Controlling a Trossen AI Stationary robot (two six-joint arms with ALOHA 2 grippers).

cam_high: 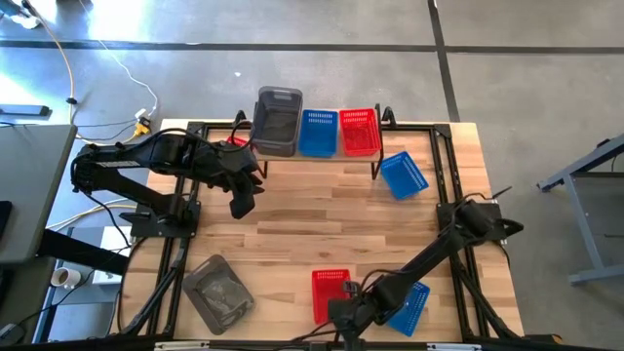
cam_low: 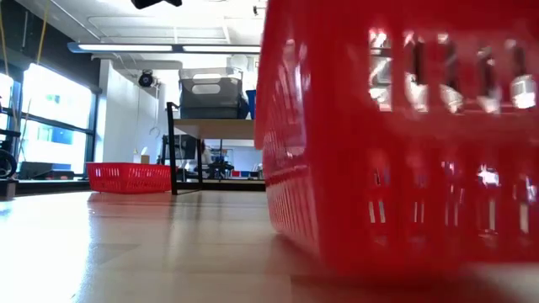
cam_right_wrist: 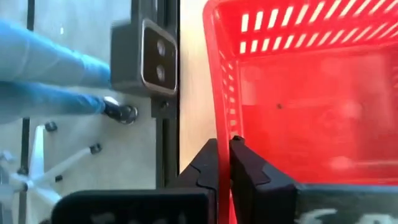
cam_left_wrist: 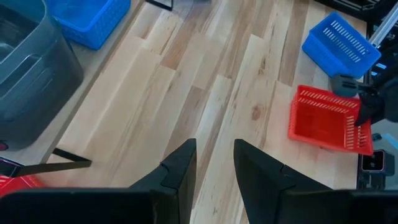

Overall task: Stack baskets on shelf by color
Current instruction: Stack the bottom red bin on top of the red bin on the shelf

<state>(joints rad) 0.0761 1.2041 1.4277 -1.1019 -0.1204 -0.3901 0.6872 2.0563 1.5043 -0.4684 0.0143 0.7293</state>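
On the left of the high view, your left gripper (cam_high: pixel 241 205) hangs over bare planks in front of the shelf (cam_high: pixel 322 161), holding nothing; in the left wrist view its fingers (cam_left_wrist: pixel 180 171) stand a little apart with only wood between them. Low and left in the high view, a grey basket (cam_high: pixel 218 291) lies close to the table's (cam_high: pixel 292 229) lower edge. The middle planks are open from there across to the frame rail on the right.

Along the top, the shelf carries a grey basket stack (cam_high: pixel 277 121), a blue basket (cam_high: pixel 318 133) and a red basket (cam_high: pixel 360 132), side by side. A tilted blue basket (cam_high: pixel 403 175) sits on the table just off the shelf's right end.

At bottom centre, your right gripper (cam_high: pixel 348 289) is clamped on the side wall of the red basket on the table (cam_high: pixel 330 293); the right wrist view shows the fingers (cam_right_wrist: pixel 245 171) pinched on that wall. Another blue basket (cam_high: pixel 409 305) lies just right of it, partly under the arm, at the table's lower edge.
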